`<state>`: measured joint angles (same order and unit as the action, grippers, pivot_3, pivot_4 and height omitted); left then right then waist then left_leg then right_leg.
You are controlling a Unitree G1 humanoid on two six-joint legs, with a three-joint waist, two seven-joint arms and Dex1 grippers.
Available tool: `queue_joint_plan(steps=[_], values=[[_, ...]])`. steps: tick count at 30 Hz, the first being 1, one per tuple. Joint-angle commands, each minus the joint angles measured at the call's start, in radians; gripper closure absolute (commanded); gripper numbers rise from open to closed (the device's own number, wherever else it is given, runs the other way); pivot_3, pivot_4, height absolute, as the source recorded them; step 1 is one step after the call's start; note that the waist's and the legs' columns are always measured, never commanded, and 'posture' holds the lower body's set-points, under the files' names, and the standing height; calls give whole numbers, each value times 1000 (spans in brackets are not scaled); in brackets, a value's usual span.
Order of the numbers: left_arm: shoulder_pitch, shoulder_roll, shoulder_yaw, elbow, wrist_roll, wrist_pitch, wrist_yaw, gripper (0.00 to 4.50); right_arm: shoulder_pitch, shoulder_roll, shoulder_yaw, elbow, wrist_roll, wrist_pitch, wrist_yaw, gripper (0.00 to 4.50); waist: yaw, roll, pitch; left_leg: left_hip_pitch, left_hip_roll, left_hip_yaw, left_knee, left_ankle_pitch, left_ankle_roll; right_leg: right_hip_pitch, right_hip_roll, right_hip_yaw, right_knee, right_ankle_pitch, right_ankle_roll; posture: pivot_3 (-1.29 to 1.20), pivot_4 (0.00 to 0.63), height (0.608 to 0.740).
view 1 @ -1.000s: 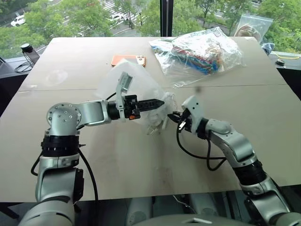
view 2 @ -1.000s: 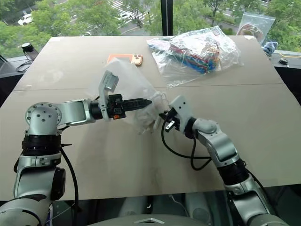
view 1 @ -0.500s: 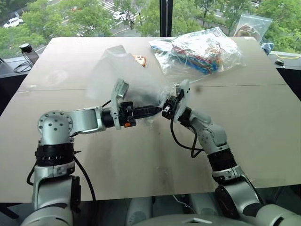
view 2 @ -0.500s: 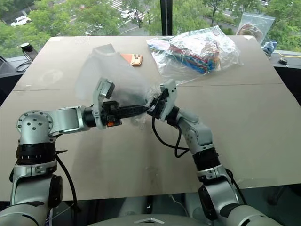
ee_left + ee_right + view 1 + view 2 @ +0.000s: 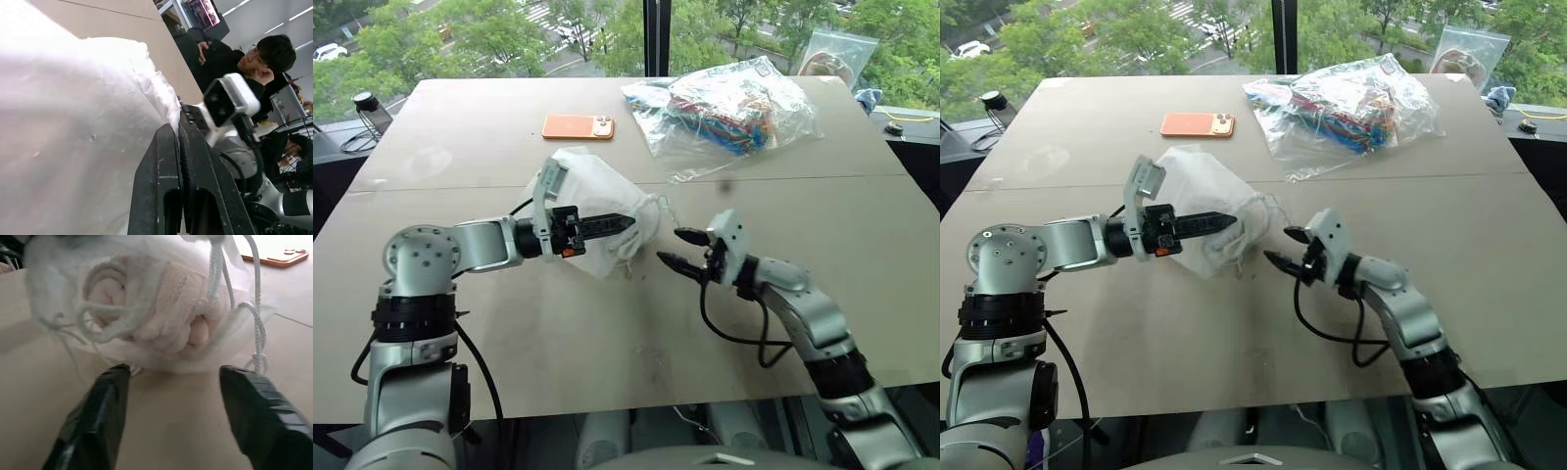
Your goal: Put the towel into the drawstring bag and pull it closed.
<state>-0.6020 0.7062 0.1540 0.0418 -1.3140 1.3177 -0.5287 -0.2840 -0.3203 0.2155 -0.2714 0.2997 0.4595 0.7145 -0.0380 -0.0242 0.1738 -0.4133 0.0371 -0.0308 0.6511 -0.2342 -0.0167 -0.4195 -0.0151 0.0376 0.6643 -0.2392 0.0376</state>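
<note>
The drawstring bag [image 5: 592, 191] lies bunched on the table [image 5: 509, 333], its gathered mouth and thin white cords [image 5: 256, 328] turned toward my right arm. Through the thin fabric the rolled off-white towel [image 5: 161, 308] shows inside it. My left gripper [image 5: 628, 221] lies across the bag's near side with its fingers [image 5: 171, 161] pressed shut on the bag's fabric close to the mouth. My right gripper [image 5: 678, 249] hovers just to the right of the mouth, open and empty, a short gap from the cords.
An orange phone [image 5: 578, 126] lies behind the bag. A clear plastic bag of colourful items [image 5: 729, 103] sits at the back right. A small black object [image 5: 369, 106] stands off the table's far left corner. A seated person [image 5: 244, 63] shows beyond the table.
The bag, held up off the table half a second ago, has come down onto it. My right gripper has let go at the mouth, opened and drawn back to the right.
</note>
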Motion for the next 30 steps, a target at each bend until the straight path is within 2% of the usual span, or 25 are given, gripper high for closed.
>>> queue_joint_plan(steps=[1, 3, 7, 15, 18, 23, 27, 30], values=[[-29, 25, -13, 14, 75, -28, -109, 4500, 19, -48, -37, -168, 36, 98, -31, 1157, -4, 0, 0, 0, 0, 0, 0, 0, 0, 0, 0, 0, 0, 0, 0, 0, 150, 740], [-40, 27, -17, 23, 106, -30, -146, 4500, -5, -34, -47, -133, -28, 113, -128, 1157, -5, 0, 0, 0, 0, 1, 0, 0, 0, 0, 0, 1, 0, 0, 0, 0, 150, 740], [-63, 28, -24, 31, 148, -26, -199, 4500, -91, 61, -27, 38, -87, 88, -229, 1157, -4, 0, 0, 0, 0, 2, 1, 0, 0, 0, 0, 2, 0, 0, 0, 0, 150, 740], [-64, 22, -14, 6, 197, -12, -235, 4500, -253, 186, -20, 339, -146, -21, -270, 1157, -3, 0, 0, -1, 0, 2, 1, 0, 0, 0, -1, 2, -1, 0, 0, 0, 150, 740], [-56, 23, -5, -9, 199, -12, -237, 4500, -285, 189, -18, 427, -190, -76, -286, 2047, -2, 0, 0, -1, 0, 2, 1, 0, 0, 0, -1, 1, -1, 0, 0, 0, 150, 740], [-31, 53, -15, -41, 245, -60, -294, 4500, -257, 162, -32, 375, -188, -87, -262, 4348, -3, 0, 0, -1, 0, 2, 1, 0, 0, 0, -1, 1, -1, 0, 0, 0, 150, 740], [-57, 101, -78, -9, 337, -138, -419, 4500, -190, 109, -39, 233, -176, -37, -242, 4447, -2, 0, 0, -1, 0, 1, 0, 0, 0, 0, -1, 1, 0, 0, 0, 0, 150, 740], [-135, 124, -155, 72, 440, -223, -534, 4500, -135, 64, -72, 93, -162, 39, -255, 4447, 3, 0, 0, -1, 0, 1, 1, 0, 0, 0, -1, 0, 0, 0, 0, 0, 150, 740]])
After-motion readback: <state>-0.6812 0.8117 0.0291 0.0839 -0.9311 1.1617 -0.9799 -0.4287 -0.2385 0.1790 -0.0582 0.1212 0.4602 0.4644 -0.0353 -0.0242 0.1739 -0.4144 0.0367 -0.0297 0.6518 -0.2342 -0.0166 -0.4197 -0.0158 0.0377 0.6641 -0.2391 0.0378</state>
